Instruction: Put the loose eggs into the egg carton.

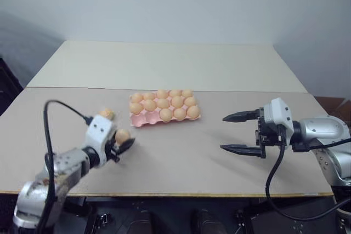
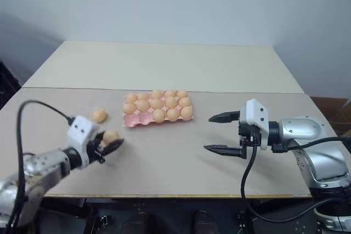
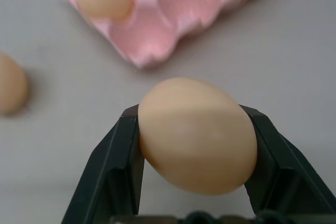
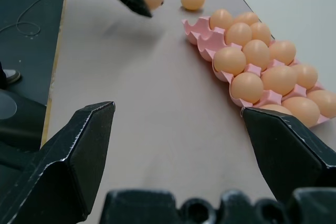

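Observation:
My left gripper (image 1: pixel 124 140) is shut on a pale orange egg (image 1: pixel 122 134), which sits between the two black fingers (image 3: pixel 113 171) just above the table, short of the carton's near left corner. A second loose egg (image 1: pixel 107 114) lies on the table to the left of the pink egg carton (image 1: pixel 140 119). The carton is mostly full of eggs, and its near left cups (image 4: pixel 201 30) show bare pink. My right gripper (image 1: pixel 224 132) hovers open and empty to the right of the carton, pointing left toward it.
The carton rests near the middle of a beige table (image 1: pixel 181 157), just in front of a seam with a paler tabletop (image 1: pixel 164 64) behind. A black cable (image 1: pixel 52 119) arcs over my left arm. The table's front edge (image 1: pixel 164 194) runs close below both grippers.

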{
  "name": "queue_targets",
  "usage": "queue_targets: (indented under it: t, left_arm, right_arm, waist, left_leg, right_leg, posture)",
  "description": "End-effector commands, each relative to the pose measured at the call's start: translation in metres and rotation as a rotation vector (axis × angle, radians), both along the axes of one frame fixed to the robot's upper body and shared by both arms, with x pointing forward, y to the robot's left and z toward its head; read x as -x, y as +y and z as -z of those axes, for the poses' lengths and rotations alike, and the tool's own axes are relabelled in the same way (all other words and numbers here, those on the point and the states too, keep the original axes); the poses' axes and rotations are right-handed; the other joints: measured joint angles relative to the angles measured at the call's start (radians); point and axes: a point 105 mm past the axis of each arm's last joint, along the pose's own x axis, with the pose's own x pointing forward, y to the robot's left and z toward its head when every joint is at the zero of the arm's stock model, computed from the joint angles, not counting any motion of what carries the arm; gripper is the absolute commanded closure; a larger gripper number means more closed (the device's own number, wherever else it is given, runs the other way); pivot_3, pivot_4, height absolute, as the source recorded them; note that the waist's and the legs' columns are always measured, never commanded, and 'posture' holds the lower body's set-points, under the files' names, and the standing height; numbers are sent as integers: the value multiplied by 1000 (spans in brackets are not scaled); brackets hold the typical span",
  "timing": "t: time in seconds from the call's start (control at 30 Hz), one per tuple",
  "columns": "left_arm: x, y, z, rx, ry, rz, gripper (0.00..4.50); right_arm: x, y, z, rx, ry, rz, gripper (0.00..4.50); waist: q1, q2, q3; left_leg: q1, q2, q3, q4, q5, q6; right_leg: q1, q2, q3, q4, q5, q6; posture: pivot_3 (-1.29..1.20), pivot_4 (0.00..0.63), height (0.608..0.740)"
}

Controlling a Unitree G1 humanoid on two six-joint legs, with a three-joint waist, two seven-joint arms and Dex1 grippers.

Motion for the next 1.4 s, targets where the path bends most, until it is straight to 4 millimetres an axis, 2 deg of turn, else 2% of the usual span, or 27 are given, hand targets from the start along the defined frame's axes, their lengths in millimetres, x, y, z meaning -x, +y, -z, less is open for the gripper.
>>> queue_targets:
  t: [0.03,0.23,0.4,0.5,0.63,0.83,0.9,1.0,1.13,1.3,1.4]
  left_arm:
    - [-15,-14,-17,76,-33,50,2283]
    - [-62,-36,-20,92,-41,35,2283]
    - [-84,-56,-15,76,-66,85,2283]
    - [-85,-63,-10,56,-53,132,1344]
    - [-85,-56,-22,45,-112,121,32]
    - [-78,-27,-63,68,-245,84,9]
    - [-70,-16,-68,55,-268,103,9]
    - [-44,11,-72,47,-278,166,9]
    - [-5,49,-59,-38,-216,211,9]
    - [40,71,-51,-23,-105,224,9]
    - [57,78,-45,-20,-73,175,9]
  right_arm:
    - [1,8,-10,-14,-54,-27,0]
    - [1,11,-13,-46,-58,-22,0]
    - [3,11,-15,-55,-73,-7,0]
    - [7,13,-21,-88,-77,-2,0]
    - [9,12,-23,-92,-80,7,0]
    - [12,17,-35,-177,-62,-11,0]
    - [10,18,-34,-170,-58,-10,0]
    - [7,17,-29,-147,-50,-13,0]
    - [8,18,-27,-148,-41,-19,0]
    - [7,17,-18,-122,-17,-18,0]
    - [6,14,-12,-102,-6,-12,0]
  waist:
    - [0,0,0]
    - [-1,0,0]
    - [-5,0,0]
    - [-8,0,0]
    - [-7,0,0]
    - [-9,0,0]
    - [-8,0,0]
    - [-17,0,0]
    - [-22,0,0]
    - [-8,0,0]
    - [-3,0,0]
  left_leg:
    - [0,0,0,0,0,0]
    - [4,-1,-2,0,0,0]
    - [5,-1,-2,0,0,0]
    - [5,-1,-2,0,0,0]
    - [5,-1,-2,0,0,0]
    - [6,-1,-2,0,0,0]
    - [6,-1,-2,0,0,0]
    - [6,-1,-1,-1,0,0]
    - [6,0,-1,-1,0,0]
    - [6,0,-1,-1,0,0]
    - [5,0,0,-1,-1,-1]
  right_leg:
    - [1,0,0,-1,0,0]
    - [6,0,-1,-2,0,1]
    - [8,0,-1,-2,0,1]
    - [8,0,-1,-2,0,2]
    - [8,0,-1,-2,1,2]
    - [8,0,-1,-2,0,2]
    - [8,0,-1,-2,0,2]
    - [8,-1,-1,-2,0,2]
    - [7,-1,-1,-2,0,2]
    - [7,-2,-3,-2,-4,-5]
    - [7,-3,-3,-4,-5,-4]
  posture:
    - [0,150,740]
    - [0,150,740]
    - [0,150,740]
    - [0,150,740]
    - [0,150,740]
    - [0,150,740]
    - [0,150,740]
    - [0,150,740]
    - [0,150,740]
    - [0,150,740]
    - [0,150,740]
